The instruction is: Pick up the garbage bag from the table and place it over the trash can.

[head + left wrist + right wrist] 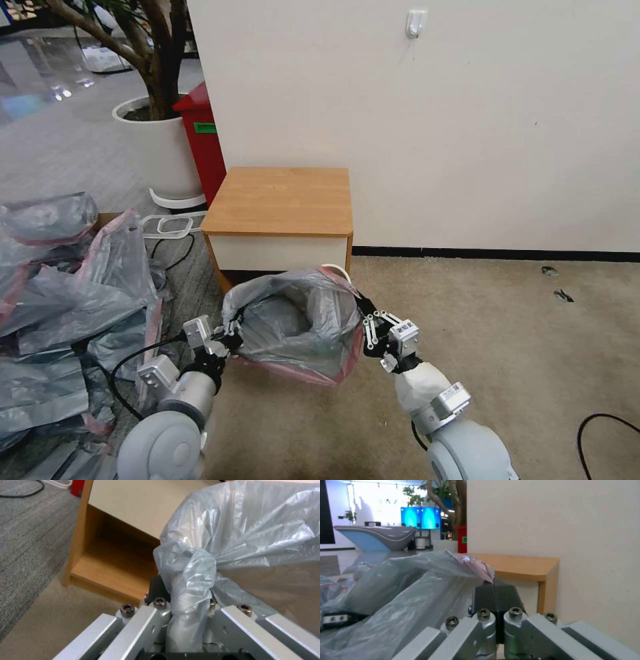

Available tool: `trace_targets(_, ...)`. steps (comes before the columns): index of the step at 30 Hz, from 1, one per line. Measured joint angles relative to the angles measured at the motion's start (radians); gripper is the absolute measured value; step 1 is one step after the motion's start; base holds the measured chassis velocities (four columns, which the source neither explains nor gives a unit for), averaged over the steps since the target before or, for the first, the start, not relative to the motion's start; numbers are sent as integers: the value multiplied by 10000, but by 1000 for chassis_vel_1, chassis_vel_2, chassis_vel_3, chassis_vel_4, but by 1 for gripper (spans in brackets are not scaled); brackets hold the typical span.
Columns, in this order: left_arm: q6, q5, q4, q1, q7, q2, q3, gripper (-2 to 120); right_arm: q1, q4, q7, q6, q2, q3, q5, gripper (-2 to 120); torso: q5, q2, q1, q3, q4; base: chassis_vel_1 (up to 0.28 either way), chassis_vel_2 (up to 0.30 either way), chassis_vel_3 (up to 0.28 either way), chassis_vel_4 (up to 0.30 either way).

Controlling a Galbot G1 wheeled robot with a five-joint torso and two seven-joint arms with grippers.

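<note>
Two grippers hold a grey garbage bag open above a small bin, in front of a bare wooden nightstand.

Nearest the robot, the left gripper (230, 331) has its fingers clamped on a twisted bunch of the garbage bag (297, 320), and the right gripper (366, 325) pinches the pink-banded rim on the opposite side — between them the bag's mouth is stretched wide, low over the carpet. The bag looks empty inside. Just behind its far edge a sliver of the cream rim of the trash can (335, 269) peeks out; whether the bag already sits around it I cannot tell. To seat it well, I judge both grips should stay firm and level, lowering evenly so the band clears every corner. Beyond stands the table (280, 200), its worktop bare. A heap of similar bags (67, 300) lies left.
</note>
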Motion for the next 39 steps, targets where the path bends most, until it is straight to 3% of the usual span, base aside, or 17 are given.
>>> trace_targets(11,-15,99,-191,231,730,137,-9,3,611,-149,107,-281,-393,864,746,0,1,0,-1,0,0,0,0,0,0)
trace_targets(21,-306,-465,-482,378,1570,88,20,3,794,-540,94,-425,-520,857,929,0,1,0,0,0,0,0,0,0,0)
trace_targets(39,-34,-1728,-957,521,1485,-75,246,5,1518,-1935,266,-398,-740,810,899,0,1,0,0,0,-1,0,0,0,0)
